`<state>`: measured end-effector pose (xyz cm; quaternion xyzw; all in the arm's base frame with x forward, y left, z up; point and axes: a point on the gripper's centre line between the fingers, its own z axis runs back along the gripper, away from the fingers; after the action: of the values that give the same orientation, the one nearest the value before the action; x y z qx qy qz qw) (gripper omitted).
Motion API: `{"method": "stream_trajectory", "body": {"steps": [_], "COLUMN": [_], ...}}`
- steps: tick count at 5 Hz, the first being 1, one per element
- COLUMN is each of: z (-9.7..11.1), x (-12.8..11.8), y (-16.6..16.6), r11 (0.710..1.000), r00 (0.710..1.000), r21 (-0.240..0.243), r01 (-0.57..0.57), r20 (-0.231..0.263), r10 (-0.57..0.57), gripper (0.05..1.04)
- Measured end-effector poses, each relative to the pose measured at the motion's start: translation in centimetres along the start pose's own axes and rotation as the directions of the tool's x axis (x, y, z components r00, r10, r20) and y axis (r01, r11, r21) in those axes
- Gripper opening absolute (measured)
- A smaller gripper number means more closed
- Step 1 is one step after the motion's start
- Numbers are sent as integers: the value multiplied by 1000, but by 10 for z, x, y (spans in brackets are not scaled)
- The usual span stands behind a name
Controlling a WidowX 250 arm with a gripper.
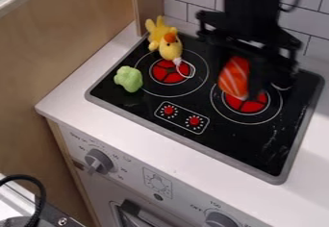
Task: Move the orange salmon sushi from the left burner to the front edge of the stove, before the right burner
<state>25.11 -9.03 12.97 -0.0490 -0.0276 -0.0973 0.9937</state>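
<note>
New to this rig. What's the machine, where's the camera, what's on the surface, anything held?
A black robot arm comes in from the top edge, ending in a black two-finger hand. The single picture is from a fixed camera looking down at a slant. The hand seems to hold an orange-red toy with pale stripes above the right burner of a black toy cooktop. Near the left burner are a yellow bird-like toy and a lumpy light-green toy.
</note>
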Motion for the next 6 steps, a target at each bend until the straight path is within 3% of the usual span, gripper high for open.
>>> {"method": "stream_trajectory", "body": {"steps": [1, 3, 5, 6], "z": [-17, -53, -68, -72], "x": [-2, 13, 12, 3], "y": [-12, -7, 5, 7], "r11": [999, 995, 994, 996], "r00": [1000, 999, 1000, 997], "r21": [32, 99, 107, 88], "r01": [-6, -32, -6, 21], "r20": [-26, -13, -30, -77], "r10": [7, 34, 9, -14], "gripper": [559, 559, 559, 559]}}
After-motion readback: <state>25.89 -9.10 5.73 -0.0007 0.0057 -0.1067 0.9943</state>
